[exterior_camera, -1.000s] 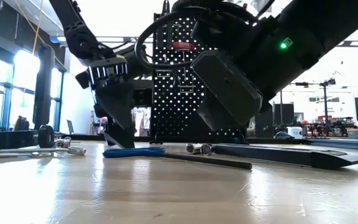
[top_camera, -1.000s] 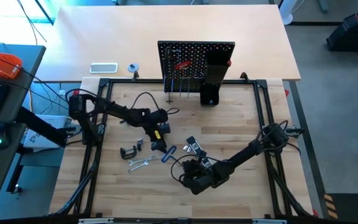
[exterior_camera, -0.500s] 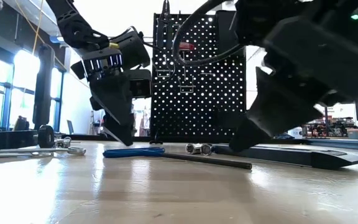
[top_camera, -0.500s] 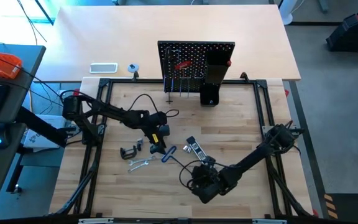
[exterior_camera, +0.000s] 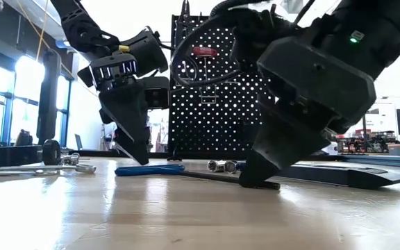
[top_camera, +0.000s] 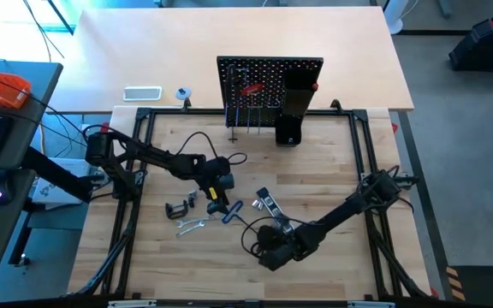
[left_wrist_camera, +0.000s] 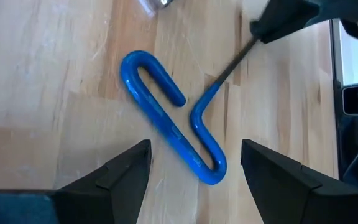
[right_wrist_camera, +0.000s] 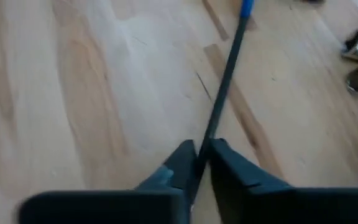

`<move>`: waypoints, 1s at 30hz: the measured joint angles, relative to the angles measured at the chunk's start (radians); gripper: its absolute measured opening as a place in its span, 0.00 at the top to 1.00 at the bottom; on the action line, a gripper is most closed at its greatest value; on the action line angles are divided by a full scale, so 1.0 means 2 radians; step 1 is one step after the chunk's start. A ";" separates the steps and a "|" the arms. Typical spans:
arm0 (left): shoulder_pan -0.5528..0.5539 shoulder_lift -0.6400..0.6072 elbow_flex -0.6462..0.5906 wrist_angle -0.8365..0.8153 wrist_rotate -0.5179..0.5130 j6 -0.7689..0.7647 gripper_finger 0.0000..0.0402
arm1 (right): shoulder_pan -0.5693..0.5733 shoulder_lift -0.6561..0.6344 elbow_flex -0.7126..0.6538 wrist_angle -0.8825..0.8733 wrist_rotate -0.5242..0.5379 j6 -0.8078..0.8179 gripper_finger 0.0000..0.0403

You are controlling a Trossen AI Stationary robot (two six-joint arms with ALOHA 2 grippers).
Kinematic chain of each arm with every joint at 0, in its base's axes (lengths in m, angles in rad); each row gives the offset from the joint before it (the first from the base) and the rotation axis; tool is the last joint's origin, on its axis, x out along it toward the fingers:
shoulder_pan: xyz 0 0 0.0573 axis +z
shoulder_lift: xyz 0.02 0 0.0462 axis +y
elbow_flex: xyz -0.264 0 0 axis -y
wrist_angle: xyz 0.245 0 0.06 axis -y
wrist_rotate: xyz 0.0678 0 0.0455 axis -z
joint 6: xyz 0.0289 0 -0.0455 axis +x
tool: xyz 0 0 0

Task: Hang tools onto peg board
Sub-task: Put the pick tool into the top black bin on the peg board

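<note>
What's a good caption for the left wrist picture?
Open left gripper hovering over the blue T-handle hex key on the wooden table.

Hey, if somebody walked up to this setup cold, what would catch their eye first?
Probably the blue T-handle hex key lying flat mid-table, with both arms converging on it: the left gripper hovers open over its blue handle, while the right gripper is shut on the tip of its dark shaft. Next, the black peg board standing at the table's far edge, a red-handled screwdriver already hung on it.
</note>
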 joint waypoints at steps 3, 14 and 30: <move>0.000 0.000 0.000 0.002 -0.001 -0.009 0.40 | 0.002 0.002 0.000 0.002 0.014 0.001 0.97; -0.004 0.000 0.000 0.014 -0.023 -0.021 0.40 | 0.030 0.008 -0.003 -0.003 0.155 -0.021 1.00; -0.001 -0.004 0.001 0.068 -0.015 -0.012 0.40 | 0.037 0.007 -0.003 0.020 0.182 -0.057 1.00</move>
